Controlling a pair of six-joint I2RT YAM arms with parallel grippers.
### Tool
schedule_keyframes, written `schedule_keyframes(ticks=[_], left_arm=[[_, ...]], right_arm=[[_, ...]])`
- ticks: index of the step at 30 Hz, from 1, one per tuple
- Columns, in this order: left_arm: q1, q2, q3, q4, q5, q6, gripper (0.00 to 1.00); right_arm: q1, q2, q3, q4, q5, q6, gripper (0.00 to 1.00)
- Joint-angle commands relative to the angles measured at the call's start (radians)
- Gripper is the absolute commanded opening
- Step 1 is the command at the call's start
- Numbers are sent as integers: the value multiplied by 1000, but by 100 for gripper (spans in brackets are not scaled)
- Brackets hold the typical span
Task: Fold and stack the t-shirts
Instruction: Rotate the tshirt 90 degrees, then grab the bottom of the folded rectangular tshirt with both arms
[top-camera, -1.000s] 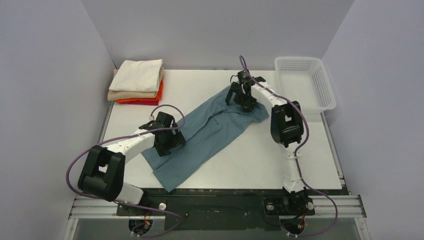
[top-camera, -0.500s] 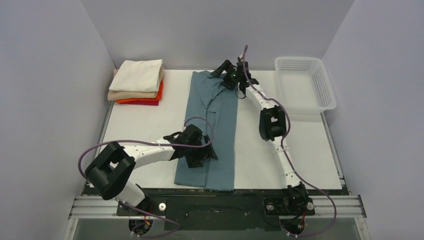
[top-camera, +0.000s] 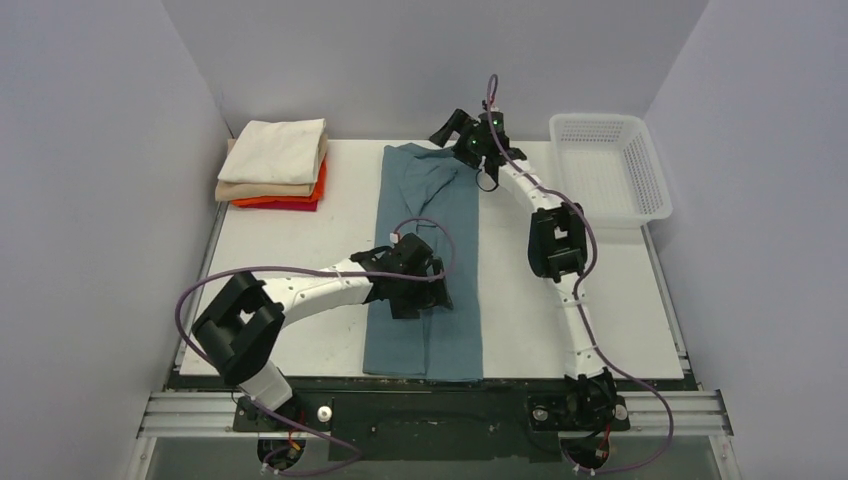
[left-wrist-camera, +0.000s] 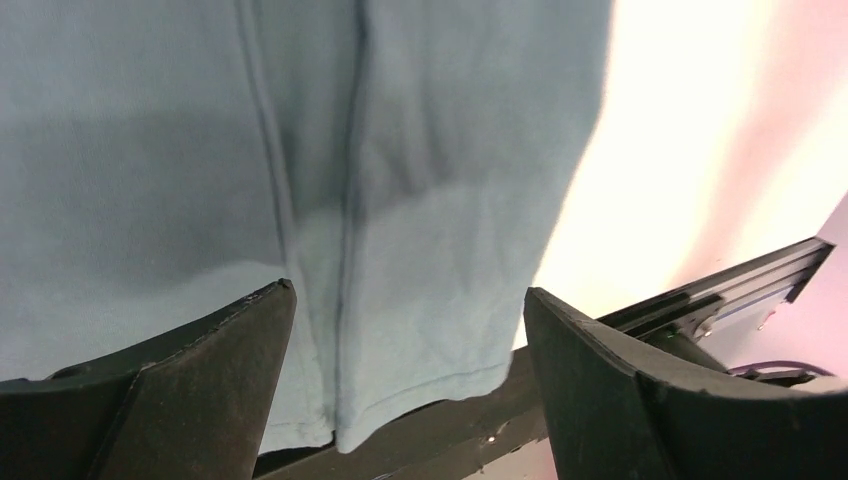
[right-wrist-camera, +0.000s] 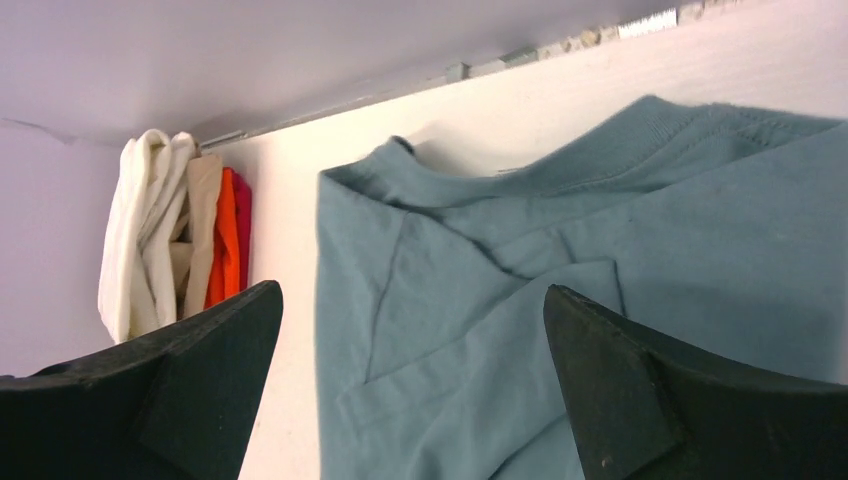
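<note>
The teal-blue t-shirt (top-camera: 428, 260) lies flat as a long folded strip running from the table's far edge to its near edge. Its collar end (right-wrist-camera: 520, 175) is at the back and its hem (left-wrist-camera: 420, 390) is at the front edge. My left gripper (top-camera: 420, 292) hovers over the strip's lower half, open (left-wrist-camera: 407, 292), with only cloth below it. My right gripper (top-camera: 452, 130) is raised over the collar end, open (right-wrist-camera: 412, 292) and holding nothing. Folded cream, tan, orange and red t-shirts (top-camera: 275, 165) are stacked at the back left (right-wrist-camera: 180, 235).
A white perforated basket (top-camera: 605, 175) stands at the back right corner. Grey walls close in the table on three sides. The dark rail (top-camera: 430, 405) with the arm bases runs along the near edge, just past the shirt's hem.
The teal shirt swung from a diagonal lie to a straight front-to-back strip. My left gripper moved right over its lower half; my right gripper moved back and rose above the collar end.
</note>
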Motion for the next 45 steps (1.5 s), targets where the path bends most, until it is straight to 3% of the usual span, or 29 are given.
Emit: schedule_keyframes(ticks=[1,5,8,12,15,19,22,27,31,35,40,45], left_arm=[[3,-48,167,-166,-166,103,95],[8,-124,193,-261,-249,125,95],[12,-215,176,-370,-309,126,95],[23,-396,43,-462,-404,101,95],[35,-519,-109,-498,-402,71,95],[40,-647,-273,-457,-306,61,95],[38,-703,-388,-384,-185,51,95],[34,-727,-469,-317,-115,25,93],[34,-729,-535,-252,-98,4,81],[34,-702,-574,-185,-98,-16,67],[34,-668,-582,-161,-117,-18,54],[35,-630,-605,-111,-115,-23,45]], right_arm=[[38,-290,49,-191,77,-227,100],[54,-479,-40,-358,291,-302,100],[68,-632,-195,-506,333,-313,100],[106,-952,-587,-604,412,-284,100],[145,-1232,-980,-624,418,-219,99],[263,-1511,-1367,-646,398,-48,97],[409,-1669,-1546,-635,361,80,96],[650,-1748,-1778,-548,360,328,94],[758,-1708,-1884,-409,394,462,86],[801,-1631,-1913,-314,417,499,75],[824,-1551,-1877,-355,439,493,57],[834,-1538,-1859,-418,469,500,49]])
